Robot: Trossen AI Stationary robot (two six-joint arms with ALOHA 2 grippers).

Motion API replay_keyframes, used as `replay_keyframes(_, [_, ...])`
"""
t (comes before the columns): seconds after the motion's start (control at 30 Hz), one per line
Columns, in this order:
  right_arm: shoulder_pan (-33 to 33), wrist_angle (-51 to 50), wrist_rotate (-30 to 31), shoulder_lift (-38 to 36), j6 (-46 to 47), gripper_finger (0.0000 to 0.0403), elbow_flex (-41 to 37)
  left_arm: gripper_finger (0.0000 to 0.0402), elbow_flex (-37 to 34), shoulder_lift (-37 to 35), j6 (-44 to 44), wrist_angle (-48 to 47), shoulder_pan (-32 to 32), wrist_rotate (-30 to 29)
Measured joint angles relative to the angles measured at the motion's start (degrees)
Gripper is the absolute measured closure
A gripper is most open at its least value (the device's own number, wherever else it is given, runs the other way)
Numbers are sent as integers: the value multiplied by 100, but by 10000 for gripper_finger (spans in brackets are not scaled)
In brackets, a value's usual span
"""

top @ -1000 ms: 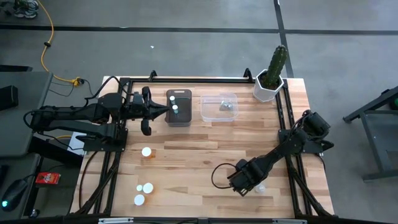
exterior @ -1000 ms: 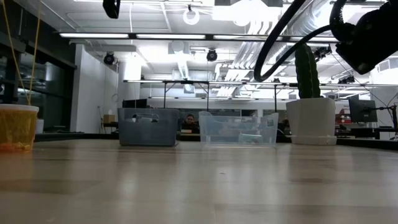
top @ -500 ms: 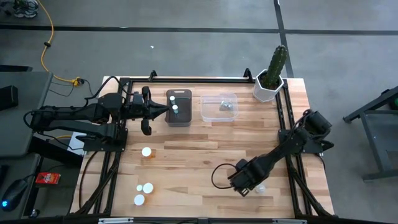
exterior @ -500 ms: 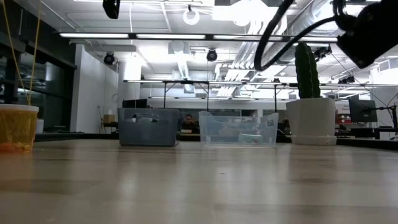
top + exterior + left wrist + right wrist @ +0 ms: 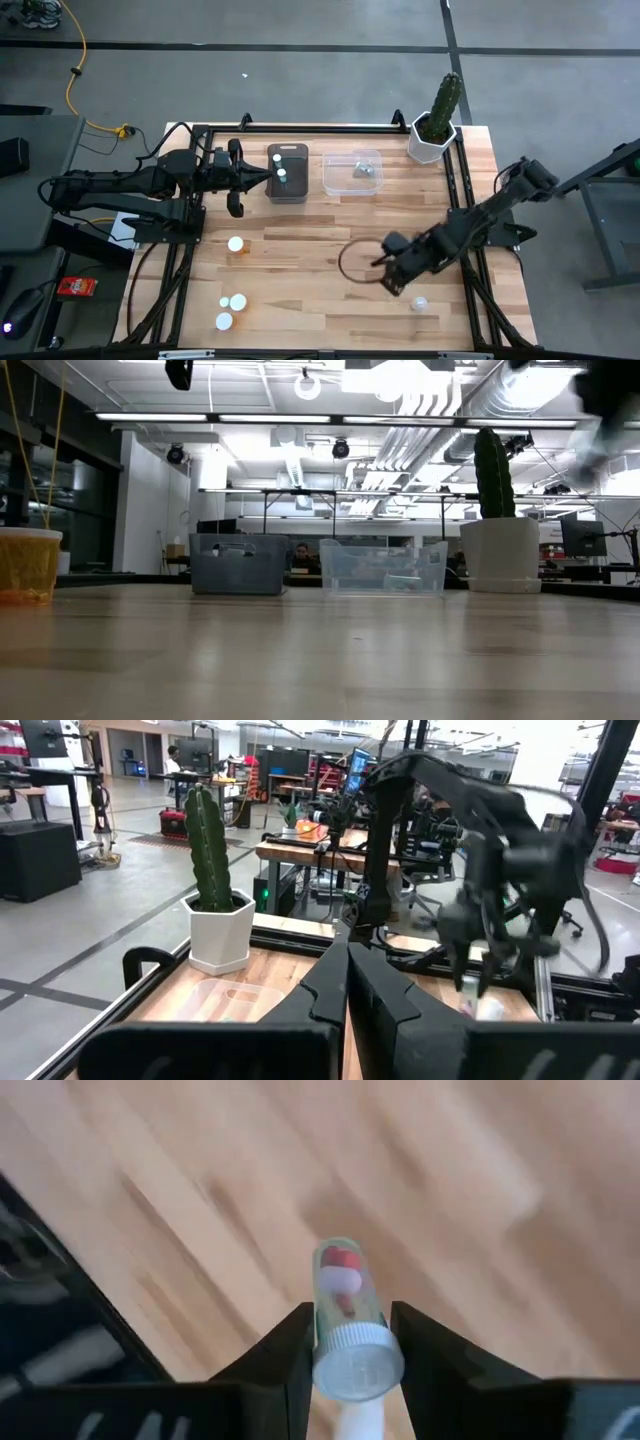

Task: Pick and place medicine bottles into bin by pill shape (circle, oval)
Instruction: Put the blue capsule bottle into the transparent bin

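My right gripper (image 5: pixel 392 280) (image 5: pixel 350 1315) is above the table's near right part, shut on a clear medicine bottle (image 5: pixel 345 1295) with a white cap and red and white pills inside. Another white-capped bottle (image 5: pixel 419 302) stands on the table just beside it. More bottles stand at the near left (image 5: pixel 236 244) (image 5: pixel 232 302) (image 5: pixel 224 321). One orange bottle (image 5: pixel 25 565) shows in the low view. My left gripper (image 5: pixel 240 180) (image 5: pixel 347 970) is shut and empty, left of the dark bin (image 5: pixel 287 172). My right gripper pinches the clear bottle between its two fingers, on the sides of the body just below the cap (image 5: pixel 325 1330). The bottle lies along the fingers, its cap (image 5: pixel 358 1362) toward the wrist. The fingers point down at the table, and the bottle is lifted clear of it.
The dark bin holds two bottles. The clear bin (image 5: pixel 352 172) to its right holds something small. A cactus in a white pot (image 5: pixel 432 135) stands at the far right corner. Black frame rails (image 5: pixel 458 200) run along the table's sides.
My right gripper has risen from the table with the clear bottle and gone a little toward the far edge; it now shows blurred in the top right corner of the low view. The bottle beside it has stayed on the table.
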Motion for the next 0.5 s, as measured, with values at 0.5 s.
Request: replay_keyframes(0.5, [-1955, 2410, 1191, -906, -4488, 297, 2, 401, 0, 2, -409, 45, 0, 21])
